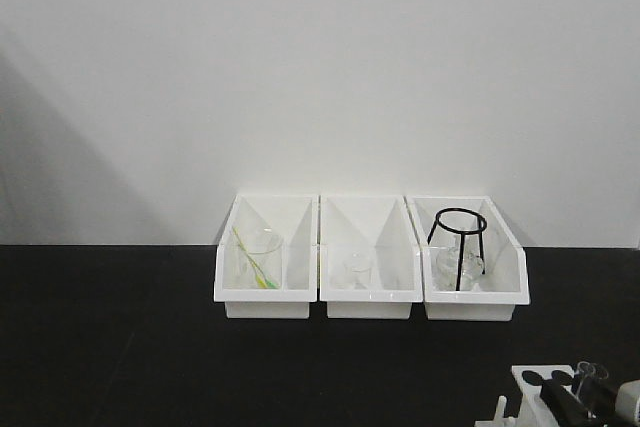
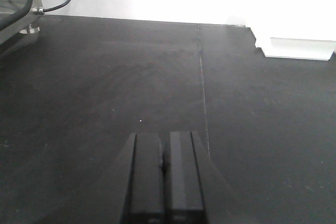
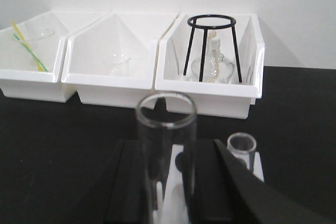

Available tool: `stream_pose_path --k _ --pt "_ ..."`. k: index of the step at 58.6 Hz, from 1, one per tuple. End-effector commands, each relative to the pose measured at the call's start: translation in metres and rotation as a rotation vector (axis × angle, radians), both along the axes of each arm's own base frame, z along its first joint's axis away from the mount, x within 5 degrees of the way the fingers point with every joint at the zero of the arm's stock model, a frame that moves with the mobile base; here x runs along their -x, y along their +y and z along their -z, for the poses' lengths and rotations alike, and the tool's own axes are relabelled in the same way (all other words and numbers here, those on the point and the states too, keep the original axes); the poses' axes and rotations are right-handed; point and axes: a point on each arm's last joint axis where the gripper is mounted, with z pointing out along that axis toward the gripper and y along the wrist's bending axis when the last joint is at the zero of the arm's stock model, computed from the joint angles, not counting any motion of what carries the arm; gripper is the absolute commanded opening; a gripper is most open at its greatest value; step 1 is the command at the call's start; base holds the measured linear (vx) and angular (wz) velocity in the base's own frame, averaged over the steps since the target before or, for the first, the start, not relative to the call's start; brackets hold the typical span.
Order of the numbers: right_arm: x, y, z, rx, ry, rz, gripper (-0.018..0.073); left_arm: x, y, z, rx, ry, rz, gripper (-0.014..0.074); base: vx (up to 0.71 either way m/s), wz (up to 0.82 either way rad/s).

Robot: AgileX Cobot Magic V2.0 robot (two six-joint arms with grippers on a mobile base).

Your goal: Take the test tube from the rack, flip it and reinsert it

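The right gripper (image 3: 167, 187) looks closed snug on the tube (image 3: 166, 129). The tube stands mouth up, low in the middle of the frame, over the rack (image 1: 527, 377), with the other tube (image 3: 242, 148) just to its right. I would lift it straight up till it is clear, squeeze gently so the glass does not slip or crack, then turn it slowly. The left gripper (image 2: 165, 182) is pressed shut and holds nothing.

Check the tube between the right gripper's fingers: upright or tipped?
Upright: test tube stands vertical, open mouth up, in the right gripper.
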Motion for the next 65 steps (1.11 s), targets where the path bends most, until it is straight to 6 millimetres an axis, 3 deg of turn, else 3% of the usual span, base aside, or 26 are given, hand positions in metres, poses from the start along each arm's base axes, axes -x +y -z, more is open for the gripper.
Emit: stream_pose_path --k 1,13,29,35,42,65 --pt "-0.005 0.001 -0.031 -0.019 -0.129 -0.010 -0.0011 -0.001 -0.001 -0.008 -0.003 -0.097 0.011 -0.0006 0.00 0.00" --pt "-0.005 0.001 -0.079 0.006 -0.134 -0.008 -0.0009 -0.001 -0.001 -0.008 -0.003 -0.097 0.011 -0.0006 0.00 0.00" --pt "0.011 -0.001 -0.157 -0.019 -0.249 0.009 -0.0009 -0.001 -0.001 -0.008 -0.003 -0.097 0.011 -0.0006 0.00 0.00" --pt "0.014 -0.002 -0.176 -0.058 -0.267 0.027 -0.0009 -0.001 -0.001 -0.008 -0.003 -0.097 0.011 -0.0006 0.00 0.00" --pt "0.013 -0.002 -0.184 0.023 -0.266 0.025 -0.0009 -0.001 -0.001 -0.008 -0.003 -0.097 0.011 -0.0006 0.00 0.00" --pt "0.013 -0.001 -0.174 0.787 -0.235 -0.105 -0.0008 -0.001 -0.001 -0.008 -0.003 -0.097 0.011 -0.0006 0.00 0.00"
